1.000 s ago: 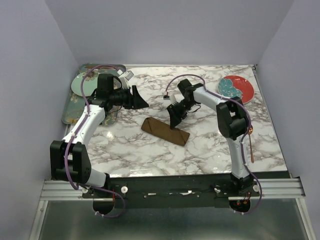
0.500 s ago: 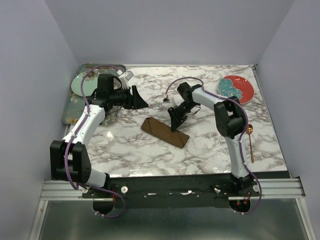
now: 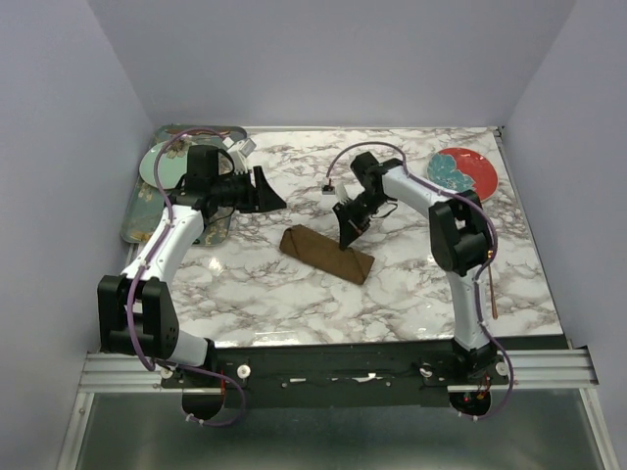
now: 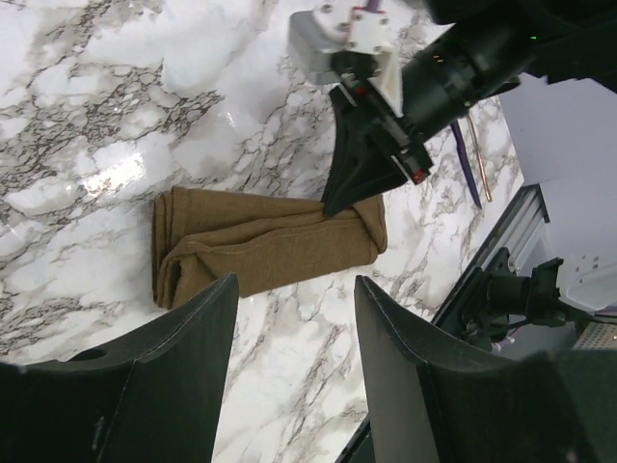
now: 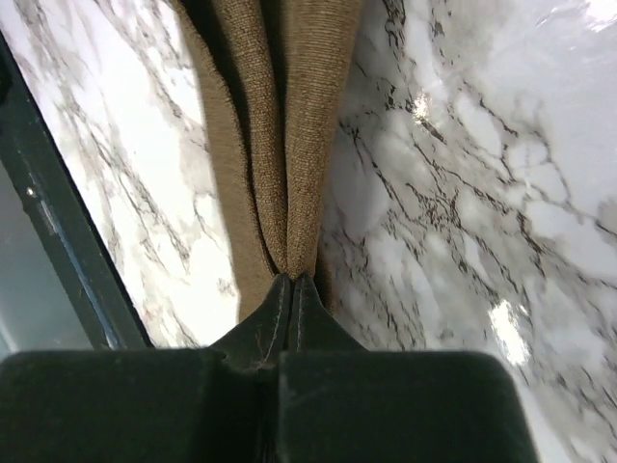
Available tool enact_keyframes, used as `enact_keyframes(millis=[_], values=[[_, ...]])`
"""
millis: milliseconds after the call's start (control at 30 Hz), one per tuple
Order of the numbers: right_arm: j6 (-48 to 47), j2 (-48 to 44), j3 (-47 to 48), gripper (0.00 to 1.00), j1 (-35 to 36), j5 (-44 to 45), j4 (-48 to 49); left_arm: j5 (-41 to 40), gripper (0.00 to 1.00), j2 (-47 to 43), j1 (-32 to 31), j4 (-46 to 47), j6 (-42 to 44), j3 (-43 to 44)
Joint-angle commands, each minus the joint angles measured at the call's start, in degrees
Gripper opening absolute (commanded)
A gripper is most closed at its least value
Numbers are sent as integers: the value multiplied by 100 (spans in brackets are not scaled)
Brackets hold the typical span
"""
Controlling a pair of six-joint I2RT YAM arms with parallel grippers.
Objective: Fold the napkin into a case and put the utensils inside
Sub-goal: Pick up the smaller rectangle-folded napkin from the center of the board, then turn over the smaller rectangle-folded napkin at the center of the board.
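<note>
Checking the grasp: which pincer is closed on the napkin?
The right pincer, tips shut on one end of the napkin; the left pincer hangs open, apart from it.

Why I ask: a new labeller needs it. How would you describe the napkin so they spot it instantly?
Find the marbled table, then look at its middle. The napkin lies there slantwise, folded into a narrow strip, and is pinched near one end by the right gripper. It alone is plain brown cloth.
</note>
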Motion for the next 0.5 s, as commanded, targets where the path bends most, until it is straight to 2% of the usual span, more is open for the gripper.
enact_keyframes(millis=[0,300,467], values=[[-219,-656,82,1,-27,651,153,-129,61,-8,166,-17,34,-14],[-605,-1210,-339,1,105,1987,969,-155,61,71,263,-141,140,101],[-711,-1561,-805,1,491,2532,1383,-199,61,71,290,-219,158,110]])
